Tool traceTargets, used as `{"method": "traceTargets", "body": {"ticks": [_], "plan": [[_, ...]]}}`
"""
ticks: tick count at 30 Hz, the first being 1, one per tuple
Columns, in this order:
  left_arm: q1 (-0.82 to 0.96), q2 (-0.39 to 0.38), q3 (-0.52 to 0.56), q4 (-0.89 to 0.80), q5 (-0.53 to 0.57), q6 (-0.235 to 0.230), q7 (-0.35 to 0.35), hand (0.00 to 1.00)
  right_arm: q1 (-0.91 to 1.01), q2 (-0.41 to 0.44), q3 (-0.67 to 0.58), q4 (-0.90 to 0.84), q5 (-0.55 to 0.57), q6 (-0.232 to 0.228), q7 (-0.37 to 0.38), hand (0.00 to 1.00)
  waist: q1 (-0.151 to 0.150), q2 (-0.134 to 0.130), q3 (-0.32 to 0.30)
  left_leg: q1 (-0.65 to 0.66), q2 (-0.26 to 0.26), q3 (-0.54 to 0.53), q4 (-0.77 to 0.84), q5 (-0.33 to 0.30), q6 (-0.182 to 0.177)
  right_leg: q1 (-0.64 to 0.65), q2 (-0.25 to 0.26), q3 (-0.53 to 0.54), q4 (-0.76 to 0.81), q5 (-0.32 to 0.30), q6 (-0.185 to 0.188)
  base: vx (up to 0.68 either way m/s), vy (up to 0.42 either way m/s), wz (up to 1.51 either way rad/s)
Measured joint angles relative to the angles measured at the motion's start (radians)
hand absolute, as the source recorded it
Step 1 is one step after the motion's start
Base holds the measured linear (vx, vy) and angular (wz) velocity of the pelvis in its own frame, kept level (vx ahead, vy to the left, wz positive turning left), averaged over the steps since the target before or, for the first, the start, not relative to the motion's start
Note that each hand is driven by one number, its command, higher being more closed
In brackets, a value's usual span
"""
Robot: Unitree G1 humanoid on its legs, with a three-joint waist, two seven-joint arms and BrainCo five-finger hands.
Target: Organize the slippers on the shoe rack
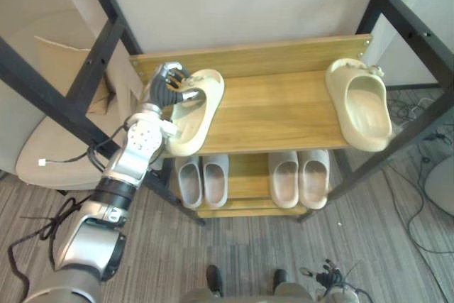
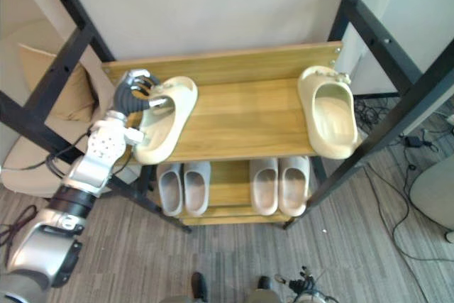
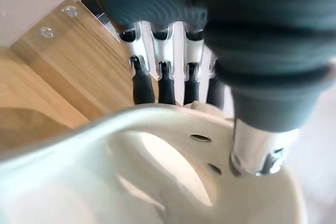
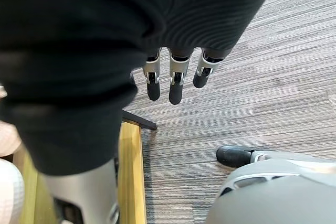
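On the left end of the wooden shoe rack's top shelf point(image 1: 277, 108) lies a cream slipper point(image 1: 193, 115), heel overhanging the front edge. My left hand point(image 1: 167, 86) grips its toe end: in the left wrist view the fingers point(image 3: 142, 80) curl over the upper of the slipper point(image 3: 157, 182) and the thumb is inside the opening. A matching cream slipper point(image 1: 362, 104) rests alone at the shelf's right end, toe toward the back board. My right hand point(image 4: 176, 80) hangs over the carpet beside the rack, fingers straight and holding nothing.
The lower shelf holds a grey pair point(image 1: 202, 179) and a pale pink pair point(image 1: 299, 177). Black metal frame bars point(image 1: 42, 83) cross on both sides of the rack. A beige chair point(image 1: 50, 154) stands to the left. The shelf's middle is bare wood.
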Motion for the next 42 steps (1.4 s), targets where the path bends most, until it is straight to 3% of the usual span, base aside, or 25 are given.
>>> {"method": "traceTargets", "body": {"ticks": [26,32,42], "plan": [[-0.001,-0.014,-0.005,-0.003,0.035,0.019,0.033,1.00,0.000,0.003,-0.003,-0.030,0.012,-0.006,-0.003,0.00,-0.005,0.014,0.001,0.007,0.000,0.006,0.000,0.000,0.000,0.004,-0.001,0.005,0.001,0.002,-0.001,0.00,0.000,0.00],[-0.066,-0.057,-0.081,-0.003,0.054,0.027,0.039,1.00,-0.001,-0.002,-0.004,-0.040,0.019,-0.009,-0.004,0.00,-0.013,0.039,0.011,0.008,0.000,0.012,0.000,0.000,0.000,0.000,-0.002,0.012,0.002,0.003,-0.001,0.00,0.000,-0.03],[-0.159,-0.165,-0.157,-0.012,0.054,0.027,0.040,1.00,0.000,-0.017,-0.005,-0.050,0.020,-0.010,-0.006,0.00,-0.062,0.081,0.019,0.011,0.000,0.038,0.001,0.000,0.000,-0.019,-0.004,0.064,0.008,0.006,0.001,0.02,0.000,-0.15]]}}
